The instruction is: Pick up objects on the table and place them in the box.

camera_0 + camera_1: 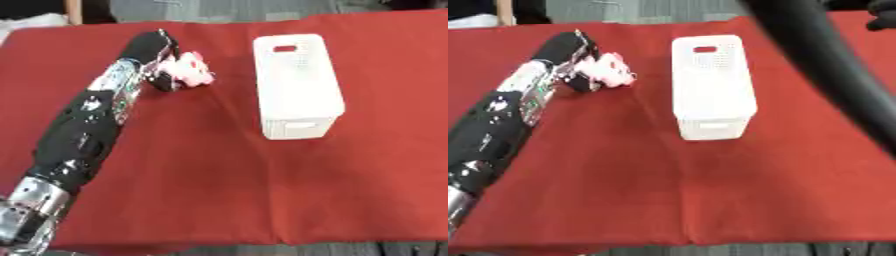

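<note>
Left hand (pixel 157 60): your fingers curl around the pink toy (pixel 192 70).
Box (pixel 297 85): lies right of the toy, long axis running away from you.

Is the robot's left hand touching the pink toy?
Touching. In the left eye view the left hand is curled round the pink toy, with no red cloth showing between them.

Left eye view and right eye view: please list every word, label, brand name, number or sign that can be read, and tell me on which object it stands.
None: no readable text in either view.
white box: plain, only handle slots and small holes.
pink object at the left hand: pink and white patches, no letters to make out.
red tablecloth: plain.
</note>
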You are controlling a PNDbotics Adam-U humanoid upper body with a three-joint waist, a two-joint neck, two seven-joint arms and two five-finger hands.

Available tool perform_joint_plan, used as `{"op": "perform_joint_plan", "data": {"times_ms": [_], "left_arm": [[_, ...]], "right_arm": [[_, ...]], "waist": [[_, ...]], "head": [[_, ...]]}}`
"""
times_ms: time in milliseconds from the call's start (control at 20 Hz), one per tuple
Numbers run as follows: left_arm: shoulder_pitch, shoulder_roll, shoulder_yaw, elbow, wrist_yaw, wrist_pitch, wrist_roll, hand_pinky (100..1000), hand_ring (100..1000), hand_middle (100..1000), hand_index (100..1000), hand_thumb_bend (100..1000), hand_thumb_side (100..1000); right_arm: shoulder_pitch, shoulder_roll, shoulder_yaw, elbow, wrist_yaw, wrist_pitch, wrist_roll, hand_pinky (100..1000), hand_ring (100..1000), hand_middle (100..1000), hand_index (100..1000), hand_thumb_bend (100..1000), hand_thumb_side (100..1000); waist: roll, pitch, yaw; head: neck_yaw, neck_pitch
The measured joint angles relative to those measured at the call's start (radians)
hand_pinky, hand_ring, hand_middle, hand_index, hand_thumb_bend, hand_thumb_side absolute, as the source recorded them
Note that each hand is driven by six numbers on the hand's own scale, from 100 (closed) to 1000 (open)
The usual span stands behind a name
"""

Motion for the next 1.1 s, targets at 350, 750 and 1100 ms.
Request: {"op": "perform_joint_plan", "data": {"times_ms": [350, 750, 1100], "left_arm": [[-0.041, 0.075, -0.01, -0.132, 0.0, 0.003, -0.095, 100, 100, 100, 138, 383, 100], [-0.074, 0.063, -0.034, -0.174, 0.034, 0.005, -0.117, 100, 100, 100, 144, 340, 100], [-0.101, -0.015, -0.115, -0.219, 0.111, -0.02, -0.165, 100, 100, 100, 148, 318, 100]], "right_arm": [[0.001, 0.0, 0.0, 0.0, 0.0, 0.005, 0.005, 607, 696, 792, 716, 100, 804], [0.001, 0.0, 0.0, 0.0, -0.002, 0.007, 0.007, 606, 695, 792, 716, 100, 805], [0.0, 0.0, 0.004, 0.0, -0.009, 0.007, 0.015, 606, 694, 792, 716, 100, 806]], "waist": [[0.004, -0.009, 0.005], [0.009, -0.014, -0.006], [0.02, -0.021, -0.04]], "head": [[0.0, 0.002], [-0.001, 0.002], [0.0, 0.002]]}}
